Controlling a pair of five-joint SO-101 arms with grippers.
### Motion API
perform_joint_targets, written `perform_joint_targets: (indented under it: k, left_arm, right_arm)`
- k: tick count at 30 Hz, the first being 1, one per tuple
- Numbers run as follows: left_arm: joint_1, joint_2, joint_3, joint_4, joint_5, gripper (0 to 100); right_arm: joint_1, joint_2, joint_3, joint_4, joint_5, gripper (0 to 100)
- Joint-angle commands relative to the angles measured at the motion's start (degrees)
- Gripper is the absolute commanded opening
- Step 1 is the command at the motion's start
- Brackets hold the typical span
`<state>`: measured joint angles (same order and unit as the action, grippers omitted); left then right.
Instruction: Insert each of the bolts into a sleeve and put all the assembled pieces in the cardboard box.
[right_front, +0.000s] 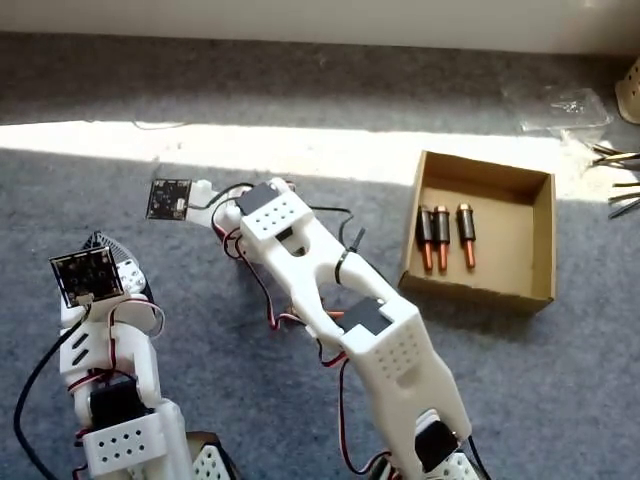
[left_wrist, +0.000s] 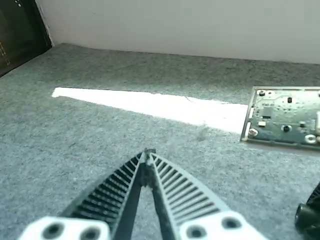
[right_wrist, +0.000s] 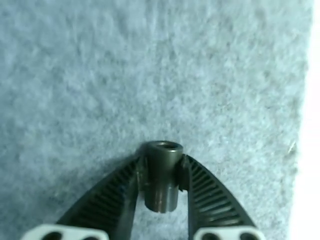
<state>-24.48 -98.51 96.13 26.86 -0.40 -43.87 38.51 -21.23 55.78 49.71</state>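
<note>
My right gripper (right_wrist: 161, 162) is shut on a dark hollow sleeve (right_wrist: 161, 190), held upright over grey carpet with its open end showing. The right arm (right_front: 300, 250) stretches up and to the left across the middle of the floor. Left of it, the left arm (right_front: 110, 330) stands at the near edge; its gripper (left_wrist: 147, 154) is shut and holds nothing, pointing over bare carpet. The cardboard box (right_front: 470, 290) sits to the right. Three assembled pieces (right_front: 441, 237), dark sleeves with orange bolts, lie side by side inside it.
A bright strip of sunlight (right_front: 300, 150) crosses the carpet behind the arms. The right arm's camera board (left_wrist: 285, 117) shows close to the left gripper. A clear plastic bag (right_front: 555, 105) and some tools (right_front: 620, 185) lie at the far right.
</note>
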Motion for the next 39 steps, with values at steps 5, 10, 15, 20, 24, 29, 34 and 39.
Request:
perform_joint_targets:
  k: [5,10,15,20,24,29,34,39]
  left_arm:
    - [1.2,-0.5,1.2,-1.2,0.4,1]
    - [1.2,-0.5,1.2,-1.2,0.4,1]
    - [1.2,-0.5,1.2,-1.2,0.4,1]
    - [1.2,-0.5,1.2,-1.2,0.4,1]
    - [1.2,-0.5,1.2,-1.2,0.4,1]
    - [1.2,-0.5,1.2,-1.2,0.4,1]
    - [1.2,-0.5,1.2,-1.2,0.4,1]
    - [1.2,-0.5,1.2,-1.2,0.4,1]
  right_arm:
    - [1.3,-1.1,-2.2,1.1,0.1,14.4]
    - [1.3,-1.2,-2.3,2.6,0.1,14.8]
    - [1.3,-0.7,-5.6,3.2,0.1,14.8]
    - [1.3,-0.7,-5.9,3.2,0.4,7.7]
    - [1.3,-0.7,-5.8,3.2,0.4,6.1]
    - [1.9,-0.7,-5.8,3.3,0.4,9.5]
    - [2.5,-0.6,-5.8,3.3,0.4,11.6]
    - [2.6,-0.6,-5.7,3.8,0.4,11.6]
